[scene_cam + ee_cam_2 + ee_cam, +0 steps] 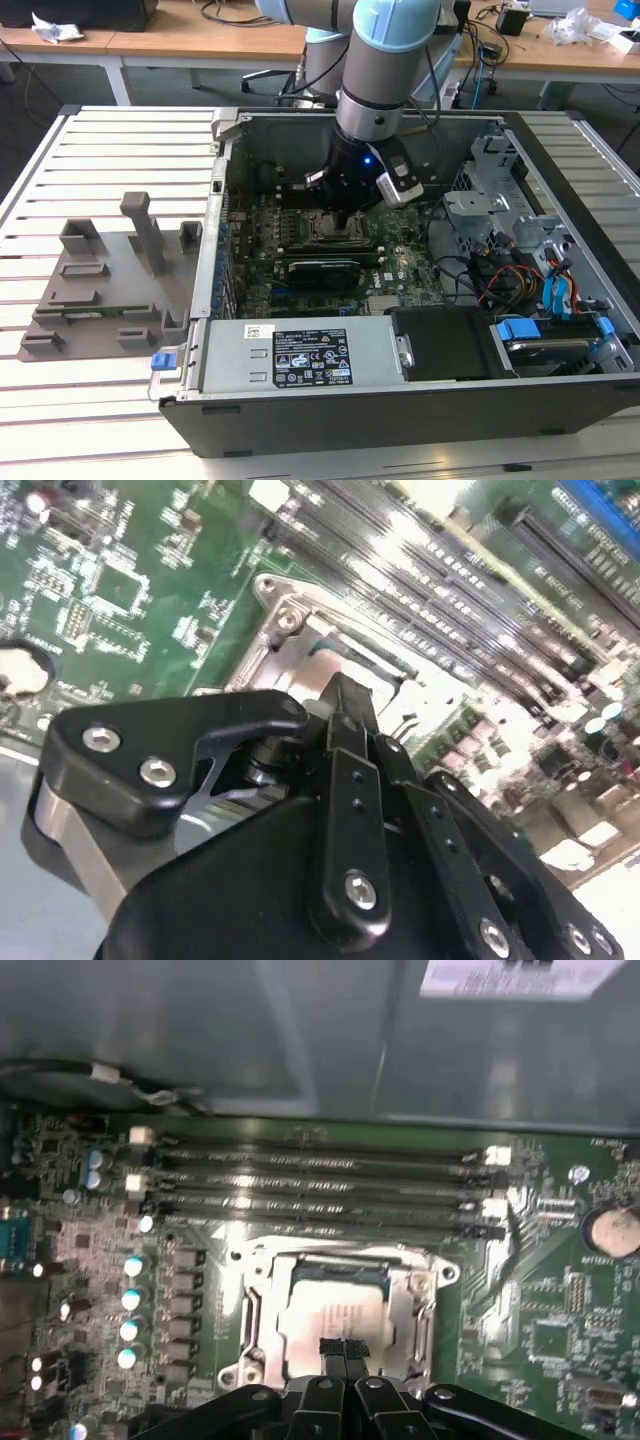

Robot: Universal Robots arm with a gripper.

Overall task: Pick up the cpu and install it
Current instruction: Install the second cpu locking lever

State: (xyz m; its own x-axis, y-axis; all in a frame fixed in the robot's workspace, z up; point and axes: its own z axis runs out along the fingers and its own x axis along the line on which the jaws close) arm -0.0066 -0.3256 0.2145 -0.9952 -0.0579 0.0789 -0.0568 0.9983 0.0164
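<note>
The cpu (335, 1315) lay in the socket frame (250, 1310) on the motherboard (560, 1330), silvery top up, directly under my end effector (345, 1352). In the first wrist view my fingertips (333, 1349) were drawn together with almost no gap, their tips over the near edge of the chip; I could not tell whether they touched it. In the second wrist view the same narrow tips stood over the metal frame (290, 630). I judged the step to be the seating itself: the chip appeared to lie flat within the frame, so pickup and carry were done. The next move called for lifting straight up, without dragging the chip askew. Beyond the socket ran the memory slots (320, 1175), then the case wall (300, 1040). In the exterior view my arm (385, 75) reached down into the open computer case (400, 400) on the slatted table (110, 140).
</note>
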